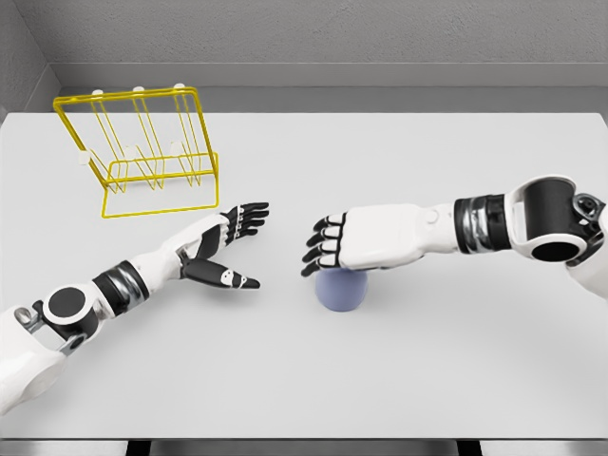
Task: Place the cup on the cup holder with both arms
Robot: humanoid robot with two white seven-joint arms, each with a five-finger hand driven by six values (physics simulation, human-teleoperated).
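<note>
A blue-grey cup (341, 291) stands on the white table (399, 180), right of centre. My right hand (328, 245) hovers over the cup's top, palm down, fingers curled slightly and pointing left; it covers the cup's rim, and I cannot tell whether it touches it. My left hand (231, 246) lies to the left of the cup, open, fingers spread toward the cup and thumb out, holding nothing. The yellow wire cup holder (142, 152) stands at the back left of the table, with white-tipped pegs along its top.
Grey walls close off the back and left of the table. The table's front edge runs along the bottom of the view.
</note>
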